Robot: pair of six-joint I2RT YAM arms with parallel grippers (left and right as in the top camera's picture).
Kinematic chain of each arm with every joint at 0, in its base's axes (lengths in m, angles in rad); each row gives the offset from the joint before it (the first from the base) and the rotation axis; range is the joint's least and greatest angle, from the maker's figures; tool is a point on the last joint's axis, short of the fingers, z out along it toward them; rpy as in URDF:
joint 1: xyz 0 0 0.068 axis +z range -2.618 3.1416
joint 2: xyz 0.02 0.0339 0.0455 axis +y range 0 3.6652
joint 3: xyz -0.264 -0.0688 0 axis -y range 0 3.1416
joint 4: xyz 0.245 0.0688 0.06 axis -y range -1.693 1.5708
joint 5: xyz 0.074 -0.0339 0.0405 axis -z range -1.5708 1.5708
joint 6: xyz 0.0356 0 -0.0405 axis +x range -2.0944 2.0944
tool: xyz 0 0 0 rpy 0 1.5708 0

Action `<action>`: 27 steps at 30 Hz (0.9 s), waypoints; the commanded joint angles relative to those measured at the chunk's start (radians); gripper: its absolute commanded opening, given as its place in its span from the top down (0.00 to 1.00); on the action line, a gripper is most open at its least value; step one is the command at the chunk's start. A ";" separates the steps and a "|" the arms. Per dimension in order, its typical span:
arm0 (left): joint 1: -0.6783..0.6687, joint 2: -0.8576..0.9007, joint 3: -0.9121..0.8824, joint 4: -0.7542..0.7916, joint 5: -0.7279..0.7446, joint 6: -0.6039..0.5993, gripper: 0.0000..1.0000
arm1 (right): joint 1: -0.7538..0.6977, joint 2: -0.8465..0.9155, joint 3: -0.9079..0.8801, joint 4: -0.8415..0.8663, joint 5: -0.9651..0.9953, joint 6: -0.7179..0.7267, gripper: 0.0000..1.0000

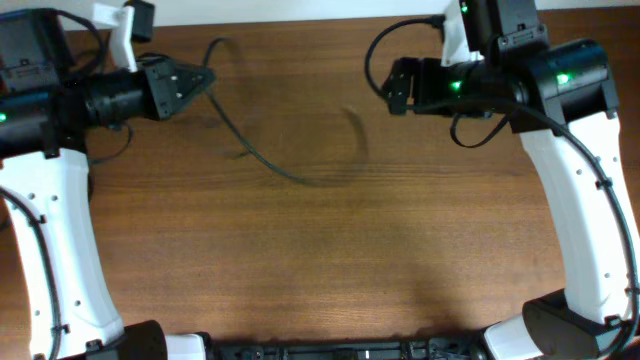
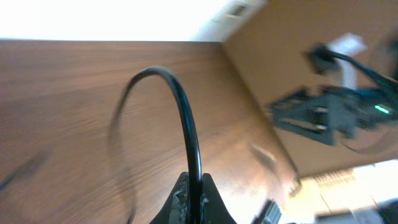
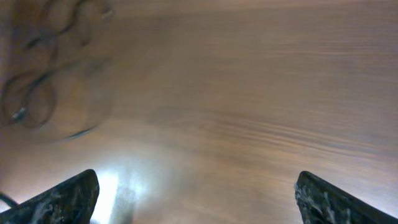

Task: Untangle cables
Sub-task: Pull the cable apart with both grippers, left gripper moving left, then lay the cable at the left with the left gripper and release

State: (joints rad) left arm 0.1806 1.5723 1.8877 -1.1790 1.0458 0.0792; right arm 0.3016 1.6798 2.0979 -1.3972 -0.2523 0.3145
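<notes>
A thin black cable runs from my left gripper at the back left and curves across the middle of the wooden table, its far end blurred. In the left wrist view the cable arcs up from my left gripper, whose fingers are shut on it. My right gripper hangs at the back right, open and empty. In the right wrist view my right gripper has its fingers wide apart over bare wood, and blurred cable loops lie at the upper left.
The brown wooden table fills the overhead view. Thicker black arm wires loop near the right arm. The right arm shows blurred in the left wrist view. The table's far edge is just behind both grippers.
</notes>
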 commanded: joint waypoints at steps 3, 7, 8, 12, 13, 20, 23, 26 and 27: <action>-0.067 -0.023 0.021 0.042 0.029 0.018 1.00 | 0.013 0.013 0.004 0.007 -0.188 -0.101 0.02; -0.067 -0.023 0.021 -0.030 -0.465 -0.294 1.00 | 0.012 0.013 0.004 0.005 -0.099 -0.100 0.01; -0.066 -0.023 0.021 -0.053 -0.548 -0.336 1.00 | 0.012 0.013 0.004 0.005 -0.051 -0.100 0.02; -0.066 -0.024 0.021 -0.147 -0.848 -0.673 1.00 | 0.012 0.013 0.004 0.005 0.007 -0.101 0.02; -0.067 -0.024 0.021 -0.146 -0.850 -0.673 1.00 | 0.012 0.013 0.004 0.005 0.007 -0.101 0.02; 0.017 -0.023 0.021 -0.146 -0.976 -0.674 1.00 | 0.012 0.013 0.004 0.005 0.006 -0.101 0.02; 0.097 -0.023 0.016 -0.147 -0.983 -0.674 1.00 | 0.012 0.013 0.004 0.005 0.006 -0.100 0.02; 0.124 -0.014 0.011 -0.150 -0.982 -0.666 1.00 | 0.012 0.013 0.004 0.005 0.006 -0.101 0.02; 0.123 -0.014 0.011 -0.151 -0.979 -0.666 1.00 | 0.012 0.013 0.004 0.005 0.006 -0.101 0.02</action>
State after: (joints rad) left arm 0.3004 1.5700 1.8927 -1.3254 0.0765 -0.5850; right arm 0.3084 1.6886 2.0975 -1.3918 -0.2584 0.2268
